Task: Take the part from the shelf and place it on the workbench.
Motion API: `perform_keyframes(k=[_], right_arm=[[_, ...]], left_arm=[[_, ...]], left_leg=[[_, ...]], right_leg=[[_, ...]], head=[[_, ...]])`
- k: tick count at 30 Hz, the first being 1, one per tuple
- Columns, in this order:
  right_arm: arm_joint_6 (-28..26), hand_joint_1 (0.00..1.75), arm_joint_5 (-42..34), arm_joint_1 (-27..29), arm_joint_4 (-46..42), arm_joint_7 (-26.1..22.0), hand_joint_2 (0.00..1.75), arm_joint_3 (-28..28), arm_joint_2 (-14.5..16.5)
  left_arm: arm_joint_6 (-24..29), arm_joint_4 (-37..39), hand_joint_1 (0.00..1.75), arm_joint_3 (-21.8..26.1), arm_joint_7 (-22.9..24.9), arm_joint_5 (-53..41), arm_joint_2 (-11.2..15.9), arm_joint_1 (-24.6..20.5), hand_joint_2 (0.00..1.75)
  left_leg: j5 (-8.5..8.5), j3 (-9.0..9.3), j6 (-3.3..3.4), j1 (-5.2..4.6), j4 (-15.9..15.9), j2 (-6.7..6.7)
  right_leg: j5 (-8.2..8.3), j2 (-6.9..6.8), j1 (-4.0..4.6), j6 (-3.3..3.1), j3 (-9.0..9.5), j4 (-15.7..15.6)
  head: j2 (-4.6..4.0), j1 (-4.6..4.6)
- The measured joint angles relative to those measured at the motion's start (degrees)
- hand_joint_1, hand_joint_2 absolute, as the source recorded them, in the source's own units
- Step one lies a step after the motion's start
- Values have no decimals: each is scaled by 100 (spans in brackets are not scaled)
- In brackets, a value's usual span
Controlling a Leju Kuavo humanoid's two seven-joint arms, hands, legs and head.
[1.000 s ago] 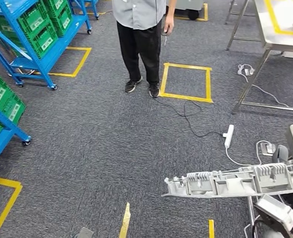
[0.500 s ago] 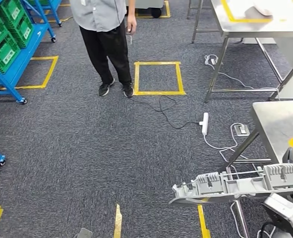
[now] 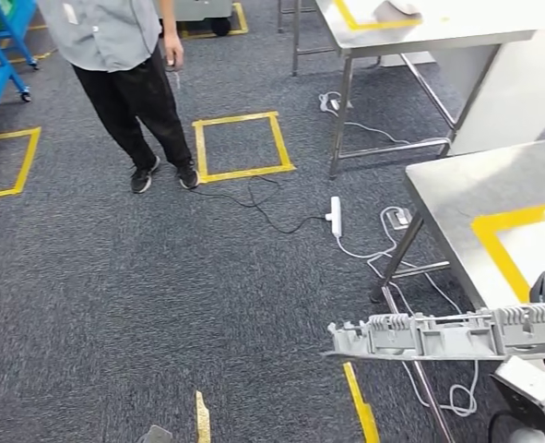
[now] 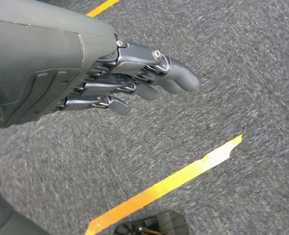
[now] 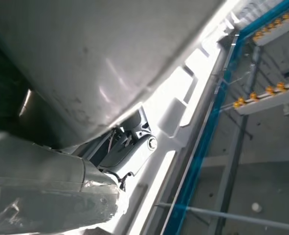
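Carrying the long grey part (image 3: 450, 334) level at lower right, the right robot hand (image 5: 129, 147) grips it beside a steel worktop (image 3: 457, 189) with yellow tape. Left robot hand (image 4: 135, 73) hangs spread over grey carpet (image 3: 185, 277); a person (image 3: 126, 65) stands upper left.

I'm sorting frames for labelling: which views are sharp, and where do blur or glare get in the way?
Head view: mostly sharp, the grey part and steel workbench crisp, bright sheen on the bench. Left wrist view: left hand in focus, carpet streaked with motion blur. Right wrist view: the part's underside is soft, with blown-out white glare beside the right hand.
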Motion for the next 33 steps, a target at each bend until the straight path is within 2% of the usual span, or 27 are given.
perform_keyframes(k=[1, 2, 3, 5, 6, 7, 8, 9, 10, 11, 13, 14, 16, 17, 18, 20, 22, 23, 24, 25, 27, 28, 29, 30, 31, 32, 33], right_arm=[[-1, 175, -16, 25, -5, -9, 175, -22, 1], [-1, 175, -28, 45, -10, -21, 175, -47, 2], [-2, 175, -40, 51, -14, -33, 175, -74, 2], [-2, 175, -57, 46, -16, -49, 175, -106, 3], [-2, 175, -65, 50, -15, -52, 175, -114, 3], [-2, 175, -69, 60, -14, -54, 175, -118, 4], [-2, 175, -72, 72, -14, -54, 175, -120, 4], [-1, 175, -74, 76, -14, -54, 175, -126, 4], [-1, 175, -78, 76, -14, -55, 175, -132, 4], [-1, 175, -85, 73, -14, -59, 175, -137, 4], [-2, 175, -121, 72, -16, -103, 175, -159, 6], [-2, 175, -151, 78, -17, -142, 175, -180, 8], [-2, 175, -230, 105, -25, -252, 175, -253, 22], [-2, 175, -278, 121, -40, -317, 175, -302, 38], [-2, 175, -330, 131, -60, -385, 175, -354, 62], [-2, 175, -430, 137, -107, -512, 175, -446, 118], [-2, 175, -495, 143, -134, -593, 175, -523, 167], [-2, 175, -510, 148, -144, -614, 175, -562, 184], [-2, 175, -521, 151, -156, -632, 175, -601, 196], [-2, 175, -527, 151, -173, -645, 175, -640, 202], [-2, 175, -545, 139, -206, -661, 175, -718, 207], [-2, 175, -554, 127, -218, -663, 175, -759, 207], [-2, 175, -562, 117, -227, -662, 175, -797, 208], [-2, 175, -566, 113, -236, -659, 175, -834, 207], [-2, 175, -566, 114, -246, -653, 175, -865, 206], [-2, 175, -566, 120, -256, -643, 175, -893, 204], [-2, 175, -561, 113, -263, -632, 175, -917, 196]], left_arm=[[-3, 0, 0, -2, -4, 2, -3, -5, 175], [-4, 0, 0, -4, -8, 3, -7, -10, 175], [-4, 1, 0, -7, -13, 5, -11, -12, 175], [-5, 3, 0, -9, -20, 9, -14, 0, 175], [-7, 5, 0, -9, -22, 9, -14, 13, 175], [-8, 6, 0, -8, -22, 10, -14, 25, 175], [-8, 7, 0, -8, -22, 10, -14, 31, 175], [-8, 7, 0, -8, -22, 10, -14, 29, 175], [-8, 7, 0, -9, -22, 10, -16, 24, 175], [-7, 7, 0, -10, -22, 10, -15, 17, 175], [-5, 7, 0, -11, -22, 11, -13, 12, 175], [-4, 7, 0, -11, -22, 11, -8, 11, 175], [1, 7, 0, -12, -22, 13, -3, 6, 175], [5, 7, 0, -13, -22, 14, -2, 0, 175], [9, 7, 0, -13, -22, 16, 0, -3, 175], [12, 7, 0, -12, -22, 19, 1, 4, 175], [12, 10, 0, -11, -22, 22, 1, 34, 175], [12, 13, 0, -11, -22, 23, 1, 46, 175], [12, 15, 0, -11, -22, 24, 1, 53, 175], [12, 17, 0, -11, -22, 25, 1, 53, 175], [13, 19, 0, -11, -22, 33, 17, 51, 175], [13, 21, 0, -11, -22, 39, 27, 51, 175], [13, 23, 0, -12, -22, 45, 36, 51, 175], [13, 25, 0, -13, -23, 50, 41, 49, 175], [12, 26, 0, -14, -23, 51, 38, 45, 175], [12, 26, 0, -14, -24, 51, 41, 38, 175], [12, 26, 0, -14, -25, 51, 42, 35, 175]], left_leg=[[11, 8, -13, 13, -46, 76], [35, 15, -19, 28, -90, 153], [61, 22, -19, 42, -134, 235], [82, 23, -7, 38, -170, 401], [80, 16, 0, 27, -167, 491], [78, 12, 0, 18, -165, 581], [74, 9, -3, 12, -162, 668], [68, 9, -11, 11, -158, 752], [57, 15, -26, 12, -151, 830], [41, 22, -48, 5, -138, 896], [3, 32, -103, -28, -93, 1007], [-7, 35, -125, -47, -77, 1052], [-27, 39, -162, -55, -59, 1129], [-71, 34, -193, -45, -25, 1079], [-178, -10, -227, -30, 98, 966], [-534, -240, -284, 6, 660, 659], [-833, -568, -295, 24, 1376, 531], [-841, -657, -286, 26, 1549, 515], [-743, -664, -268, 25, 1538, 500], [-547, -570, -237, 25, 1314, 458], [-127, -267, -139, 30, 610, 152], [-17, -141, -103, 36, 313, -2], [11, -73, -83, 39, 136, -108], [-13, -53, -77, 40, 73, -106], [-22, -41, -80, 43, 26, -37], [-8, -35, -72, 52, -6, 44], [13, -28, -56, 62, -38, 129]], right_leg=[[11, 21, -7, 33, -39, 4], [-17, -59, 6, 65, -81, 38], [-113, -211, 22, 96, -157, 164], [-473, -583, 37, 146, -425, 752], [-660, -673, 26, 171, -591, 1137], [-767, -709, 14, 190, -705, 1428], [-774, -729, 5, 209, -731, 1539], [-675, -755, -3, 224, -635, 1414], [-500, -817, -8, 234, -421, 1067], [-365, -946, -2, 238, -177, 645], [-214, -1105, 15, 173, 169, 58], [-223, -1118, 26, 130, 211, -17], [-201, -989, 20, 56, 197, -4], [-191, -934, 9, 29, 189, -4], [-179, -881, -4, -3, 184, -9], [-159, -771, -19, -54, 170, -13], [-146, -628, -16, -78, 151, -11], [-141, -548, -13, -82, 145, -8], [-137, -466, -10, -85, 141, -4], [-133, -386, -6, -83, 143, -1], [-125, -237, 3, -65, 139, 10], [-117, -165, 2, -46, 121, 20], [-103, -95, -5, -18, 87, 29], [-83, -23, -13, 19, 51, 27], [-58, 50, -24, 59, 10, 14], [-56, 10, -23, 93, -34, 26], [-109, -124, -14, 122, -94, 103]], head=[[0, -9], [0, 1], [0, 21], [0, 77], [0, 97], [0, 102], [0, 101], [0, 104], [0, 103], [0, 105], [0, 100], [0, 95], [0, 88], [0, 86], [0, 83], [0, 74], [0, 73], [0, 73], [0, 74], [0, 73], [0, 77], [0, 75], [0, 76], [0, 74], [0, 68], [0, 70], [0, 84]])
